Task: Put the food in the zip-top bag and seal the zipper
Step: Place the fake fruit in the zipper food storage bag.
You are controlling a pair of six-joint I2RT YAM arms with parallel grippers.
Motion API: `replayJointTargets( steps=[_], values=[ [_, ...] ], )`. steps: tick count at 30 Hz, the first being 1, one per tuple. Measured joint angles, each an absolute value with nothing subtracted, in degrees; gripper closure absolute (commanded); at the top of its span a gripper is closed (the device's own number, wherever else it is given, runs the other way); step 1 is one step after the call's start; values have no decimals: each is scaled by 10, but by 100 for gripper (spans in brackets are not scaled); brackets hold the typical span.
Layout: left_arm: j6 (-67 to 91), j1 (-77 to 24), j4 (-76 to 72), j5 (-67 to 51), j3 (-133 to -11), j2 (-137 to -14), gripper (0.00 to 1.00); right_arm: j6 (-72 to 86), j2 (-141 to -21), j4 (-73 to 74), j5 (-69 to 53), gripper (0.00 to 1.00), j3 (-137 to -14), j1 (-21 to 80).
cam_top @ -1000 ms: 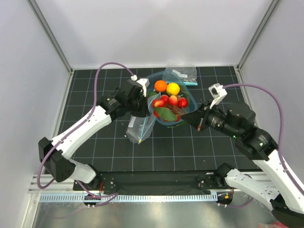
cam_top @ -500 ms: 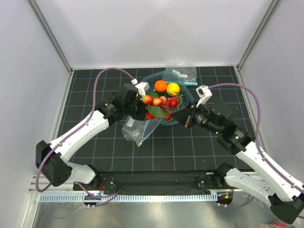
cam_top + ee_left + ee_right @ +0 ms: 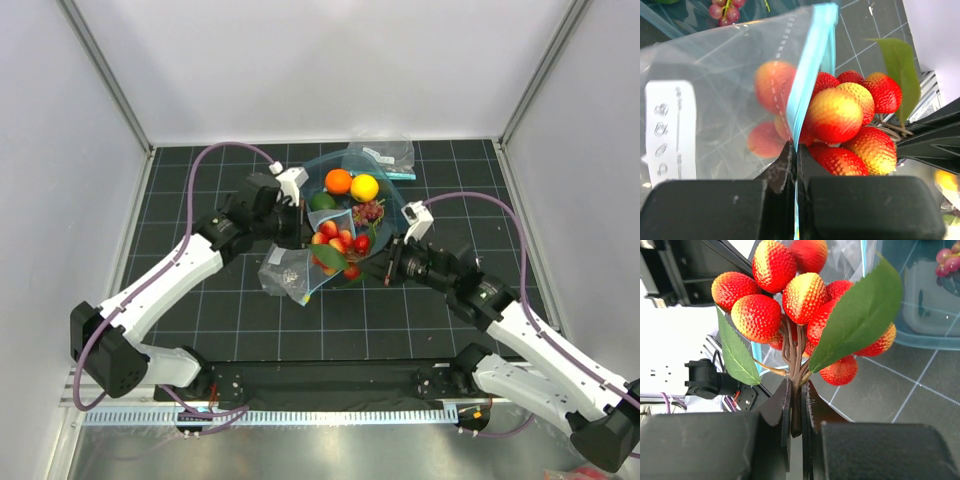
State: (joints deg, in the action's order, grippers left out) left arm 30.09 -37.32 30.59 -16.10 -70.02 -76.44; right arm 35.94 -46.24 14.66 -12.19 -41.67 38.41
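Right claw, clamped on the stem of the red toy strawberry cluster, holds it at the mouth of the large clear zip-top bag. The left claw pinches the bag's teal zipper strip. Drive berries and leaves fully past that strip. The teal translucent tub crowds the bag's far side; room lies on its near side.

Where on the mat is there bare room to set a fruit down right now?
Bare mat lies in the near strip in front of the zip-top bag and in the far-left corner. The centre is crowded: the tub, strawberries, left gripper and right gripper meet there.
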Motion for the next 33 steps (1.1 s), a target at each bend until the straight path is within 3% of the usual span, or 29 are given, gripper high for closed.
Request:
replayJointTargets(
  steps=[21,33],
  values=[
    [312,-343,297,-200,-696,-758,100,301,-521,243,-95,99,-450,393],
    [325,-343,272,-255,-684,-761,100,355,-665,277,-68,99,-619,430]
  ],
)
